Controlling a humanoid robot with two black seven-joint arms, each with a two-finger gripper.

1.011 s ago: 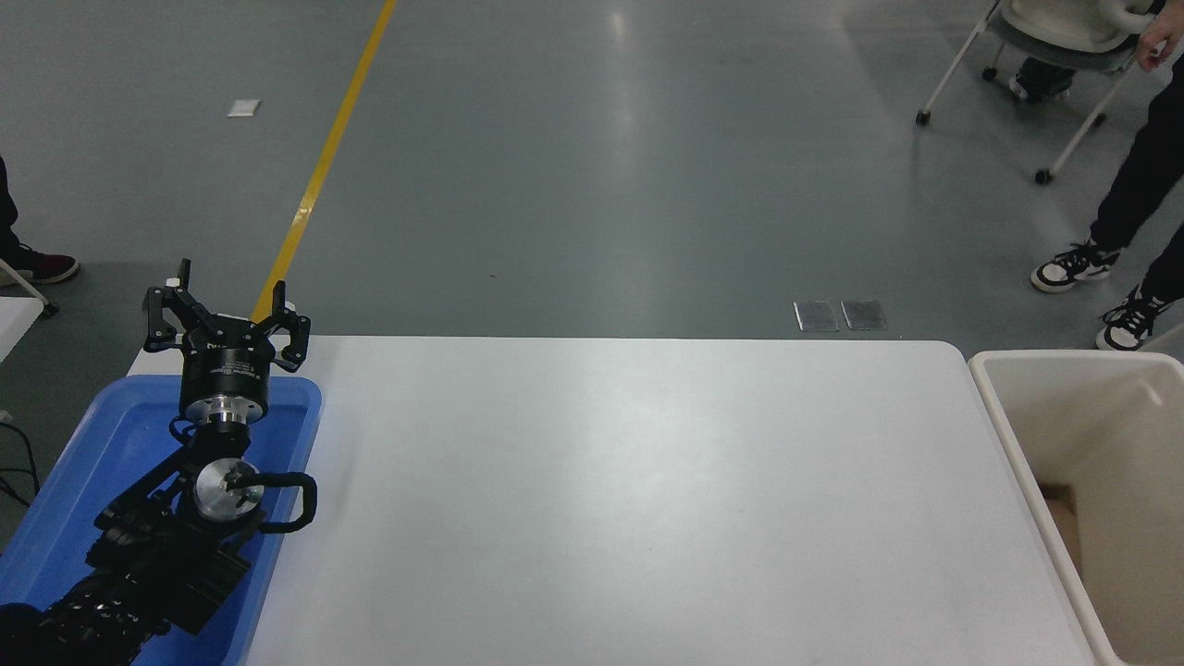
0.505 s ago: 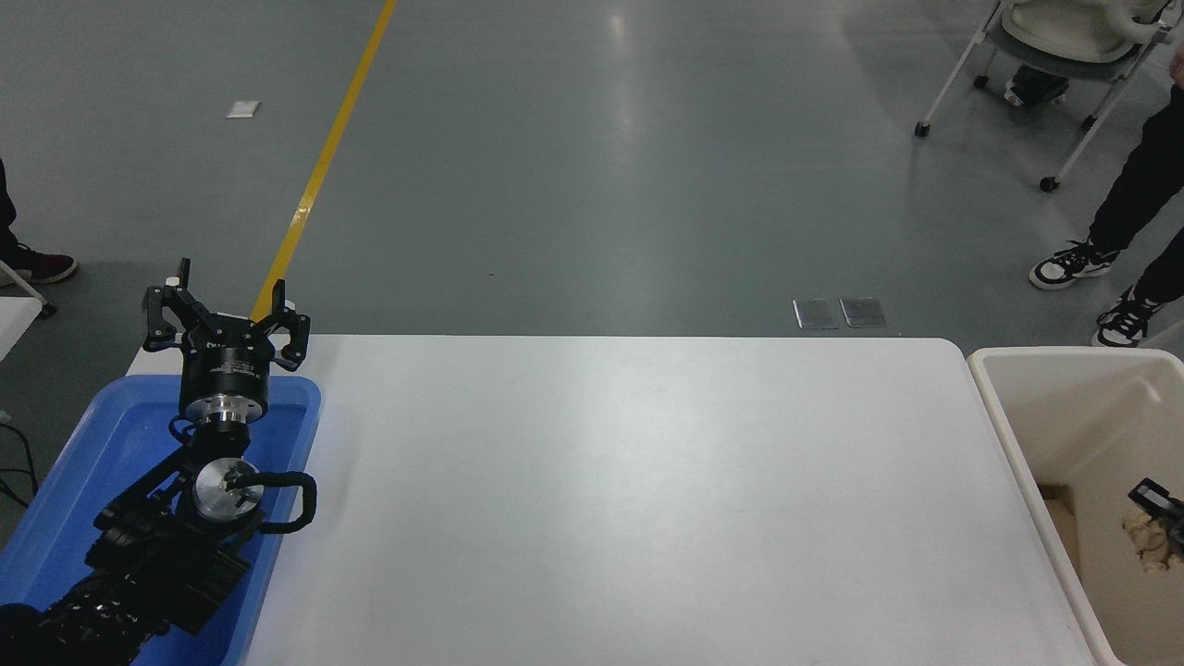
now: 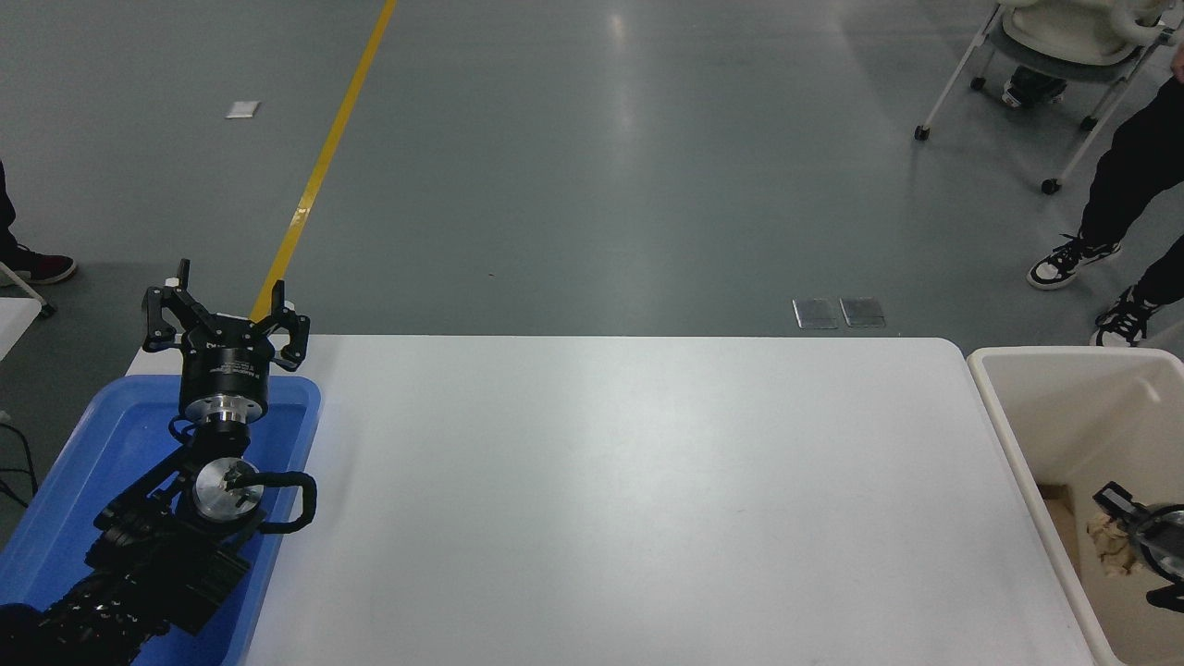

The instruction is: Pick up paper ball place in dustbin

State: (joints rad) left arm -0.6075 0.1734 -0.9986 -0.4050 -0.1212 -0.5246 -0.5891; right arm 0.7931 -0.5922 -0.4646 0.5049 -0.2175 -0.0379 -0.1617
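The tan paper ball (image 3: 1107, 542) is inside the cream dustbin (image 3: 1064, 354) at the table's right end, over the bin's interior near its left wall. My right gripper (image 3: 1117, 546) reaches in from the right edge and is open around the ball, one black finger above it and one below; most of that arm is out of view. My left gripper (image 3: 225, 313) is parked at the lower left with its fingers spread open and nothing in them.
A shallow blue tray (image 3: 88, 444) lies under the left arm at the white table's (image 3: 647, 481) left edge. A person's legs (image 3: 1124, 176) and a wheeled chair (image 3: 1045, 46) stand beyond the far right corner. A shoe (image 3: 42, 266) shows at far left.
My right gripper came into view from the right edge with the paper ball and moved leftward over the dustbin's inside. The left arm stayed still. The person's feet shifted slightly.
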